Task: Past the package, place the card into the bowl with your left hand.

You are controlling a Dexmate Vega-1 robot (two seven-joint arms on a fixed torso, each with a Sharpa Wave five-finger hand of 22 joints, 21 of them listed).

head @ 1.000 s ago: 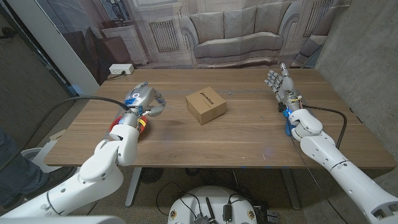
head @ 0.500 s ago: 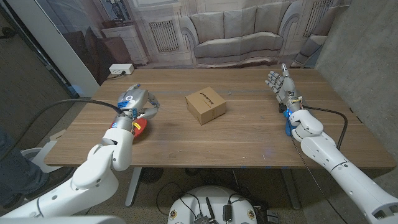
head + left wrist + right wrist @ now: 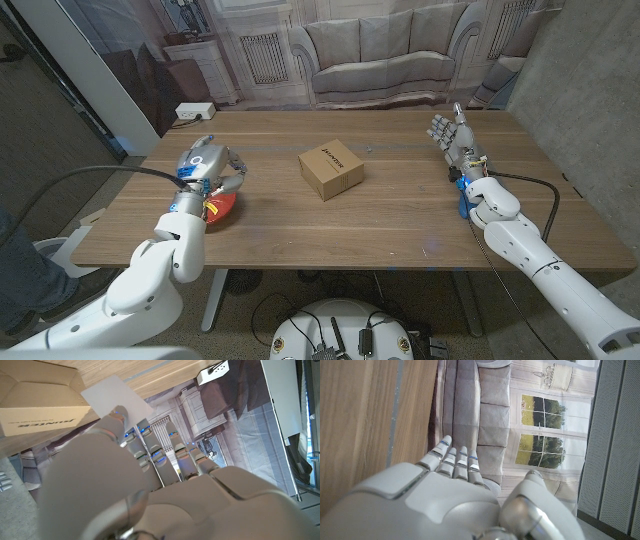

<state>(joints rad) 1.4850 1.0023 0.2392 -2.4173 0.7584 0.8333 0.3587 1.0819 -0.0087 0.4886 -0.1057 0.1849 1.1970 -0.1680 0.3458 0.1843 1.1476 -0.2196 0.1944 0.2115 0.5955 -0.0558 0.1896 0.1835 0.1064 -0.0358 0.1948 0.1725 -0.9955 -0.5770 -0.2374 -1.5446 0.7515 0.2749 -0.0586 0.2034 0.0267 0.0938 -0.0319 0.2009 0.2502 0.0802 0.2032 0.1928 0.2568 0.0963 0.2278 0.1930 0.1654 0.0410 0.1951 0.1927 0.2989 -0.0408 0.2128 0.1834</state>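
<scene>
**Card over bowl, thin pinch the weak spot**

Wooden table (image 3: 400,215) stood before a printed sofa-and-windows backdrop, w/ a cardboard package (image 3: 331,171) near its middle. Left hand (image 3: 205,166) hung over a red bowl (image 3: 221,206) at the table's left side, well apart from the package. In the left wrist view a white card (image 3: 116,398) was pinched at one corner btwn fingertips (image 3: 116,414), most of it sticking out free. Right hand (image 3: 452,135) stood upright at the far right, fingers apart, holding nothing.

Risks, as judgement:
- Grip was only on the card's edge, so a small finger slackening could let it twist or flutter sideways; a light flat card may glide and miss the bowl.
- Head view hid most of the bowl under the hand, so whether the card sat over the bowl's opening or its rim couldn't be told; release off-centre could leave it leaning on the rim or on the table.
- Lowering too far could knock or tip the bowl.
</scene>
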